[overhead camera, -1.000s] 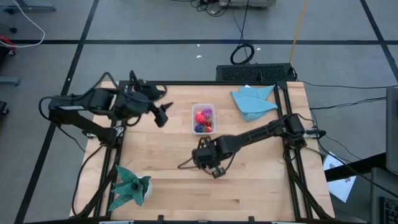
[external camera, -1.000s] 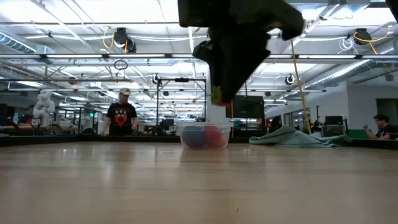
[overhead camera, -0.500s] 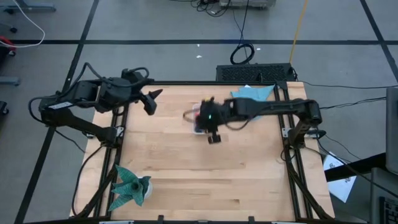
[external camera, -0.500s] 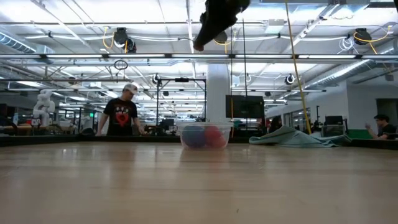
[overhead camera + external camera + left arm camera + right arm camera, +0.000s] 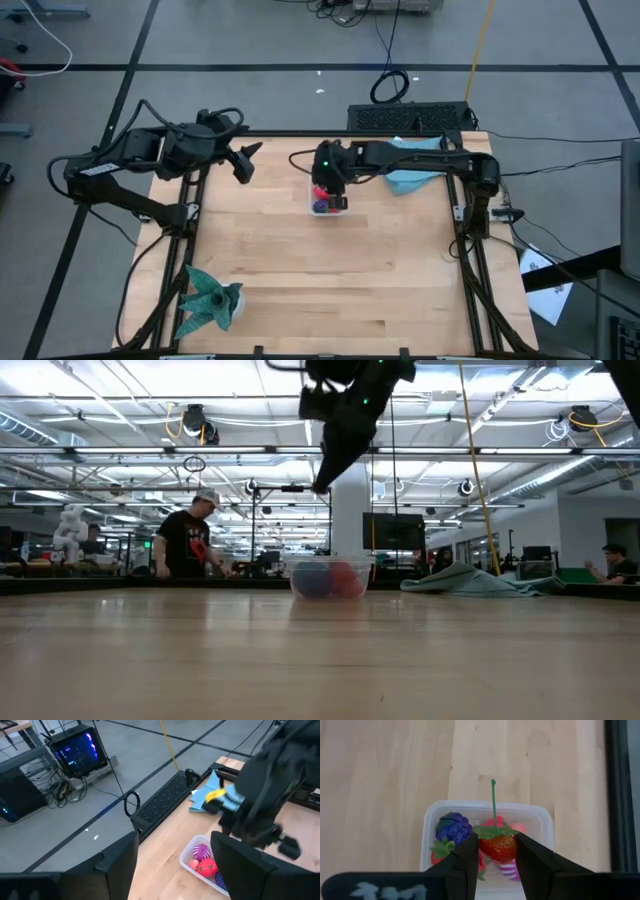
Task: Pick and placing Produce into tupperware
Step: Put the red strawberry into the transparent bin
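Note:
The clear tupperware stands on the table's far middle and holds purple, pink and red toy fruits. My right gripper hangs above it, pointing down, shut on a red strawberry that has green leaves and a thin stem. In the low view the right gripper is well above the tupperware. My left gripper waits open near the table's far left edge, apart from the tupperware. My right gripper pinches the strawberry's red body between its two fingers, one on each side, just under the green leaves. The fingers come from above, pointing down. The strawberry is lifted clear over the tupperware's open top, and its stem sticks out sideways.
A light blue cloth lies at the far right corner, next to the tupperware. A teal-green potted plant sits at the near left corner. Bare wood spans the table's middle and near side. A person stands in the room beyond the table.
My right gripper has risen from the table's middle and travelled toward the far edge, carrying the strawberry until it hangs over the tupperware. My left gripper has shifted only a little near the far left edge.

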Motion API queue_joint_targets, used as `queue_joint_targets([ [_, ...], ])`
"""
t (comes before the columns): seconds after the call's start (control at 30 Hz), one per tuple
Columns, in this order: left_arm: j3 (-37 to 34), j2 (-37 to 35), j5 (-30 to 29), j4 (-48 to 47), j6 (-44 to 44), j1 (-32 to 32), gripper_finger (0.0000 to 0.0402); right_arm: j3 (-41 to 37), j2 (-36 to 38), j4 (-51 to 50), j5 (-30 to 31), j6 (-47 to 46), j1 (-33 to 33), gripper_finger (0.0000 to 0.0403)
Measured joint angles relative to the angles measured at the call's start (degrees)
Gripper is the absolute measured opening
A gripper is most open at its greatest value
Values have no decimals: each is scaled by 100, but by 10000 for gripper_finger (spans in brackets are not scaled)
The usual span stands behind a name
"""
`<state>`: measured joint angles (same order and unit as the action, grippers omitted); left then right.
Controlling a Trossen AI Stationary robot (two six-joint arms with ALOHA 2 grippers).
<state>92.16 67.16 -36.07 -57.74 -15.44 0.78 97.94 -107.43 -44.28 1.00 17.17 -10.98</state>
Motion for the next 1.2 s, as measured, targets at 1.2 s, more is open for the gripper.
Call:
queue_joint_targets([
  [1.2, 0, 0, 15, -439, -157, 0, 255, -270, -1065, 169, -339, -173, -205, 103],
])
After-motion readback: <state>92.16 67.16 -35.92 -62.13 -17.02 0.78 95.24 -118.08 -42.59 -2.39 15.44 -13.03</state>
